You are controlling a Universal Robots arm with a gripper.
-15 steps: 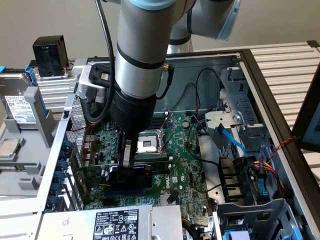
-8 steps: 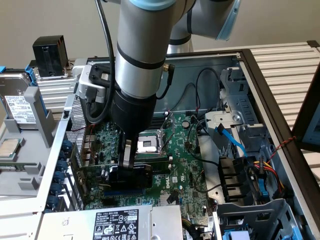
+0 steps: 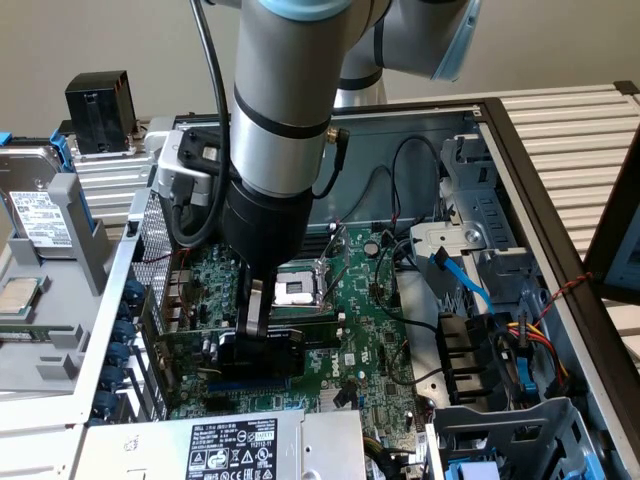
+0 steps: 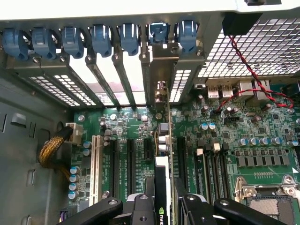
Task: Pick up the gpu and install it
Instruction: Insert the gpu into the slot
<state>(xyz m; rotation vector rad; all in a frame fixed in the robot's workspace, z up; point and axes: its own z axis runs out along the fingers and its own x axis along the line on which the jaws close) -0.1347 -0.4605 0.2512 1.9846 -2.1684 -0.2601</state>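
1. Here, the gripper [image 3: 252,330] stands with jaws closed on the gpu [image 4: 161,180], which it holds upright.
2. The card sits at a motherboard [image 3: 372,312] slot; pickup done, full seating seemingly unfinished.

The hand [image 3: 252,335] hides part of the gpu [image 3: 282,352]; whether its lower edge is seated cannot be told.

We see a plain pale wall [image 3: 100,40] across the back — evenly lit, in soft light. At the exterior view's right a white ribbed table top [image 3: 570,130] runs back towards that wall, and a dark flat panel [image 3: 622,230] stands over its near edge.
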